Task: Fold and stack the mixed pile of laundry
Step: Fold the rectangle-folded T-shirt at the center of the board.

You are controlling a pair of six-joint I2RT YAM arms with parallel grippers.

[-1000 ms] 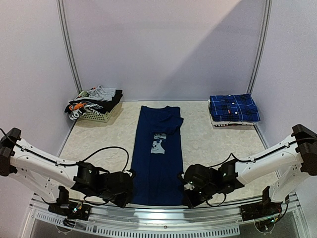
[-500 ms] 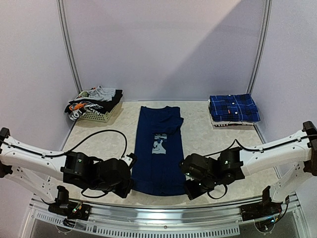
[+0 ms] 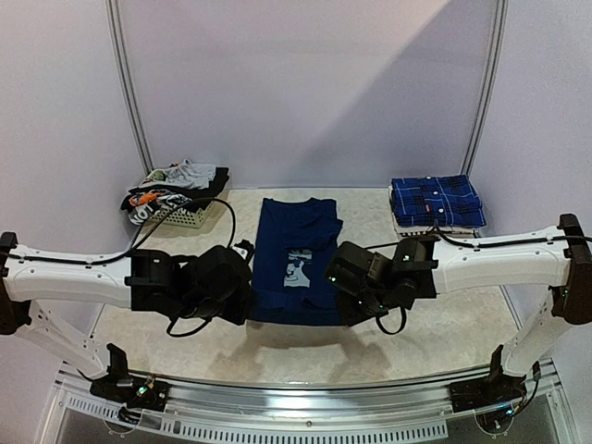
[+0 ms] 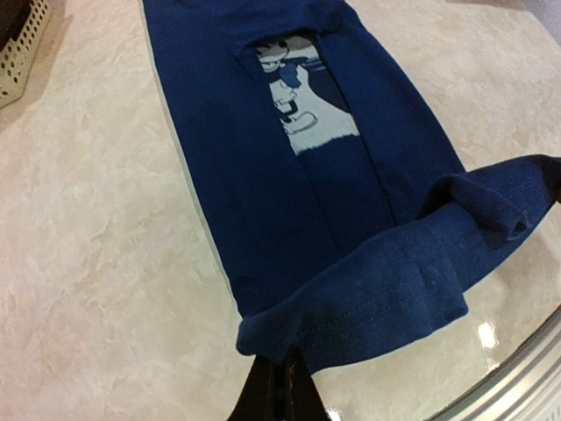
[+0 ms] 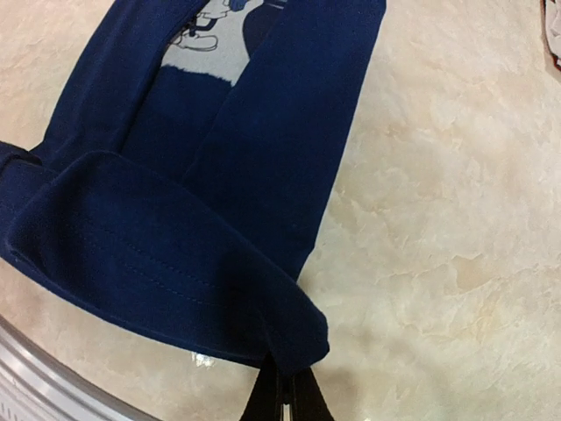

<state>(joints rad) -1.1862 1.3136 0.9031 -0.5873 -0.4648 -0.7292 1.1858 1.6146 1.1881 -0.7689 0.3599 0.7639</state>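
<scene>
Over the table [image 3: 416, 326], left gripper [image 4: 281, 375] and right gripper [image 5: 286, 379] pinch navy T-shirt [image 3: 294, 242].

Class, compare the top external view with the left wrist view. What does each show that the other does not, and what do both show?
Only the top external view shows the folded blue plaid shirt at the far right, the laundry pile heaped on the white slatted basket, and the right arm.

Only the left wrist view shows the left gripper pinched shut on the stitched hem of the navy T-shirt, holding it off the table.

Both show the T-shirt with its pale cartoon print, the table and the basket, though the wrist view catches only a corner of the basket.
</scene>
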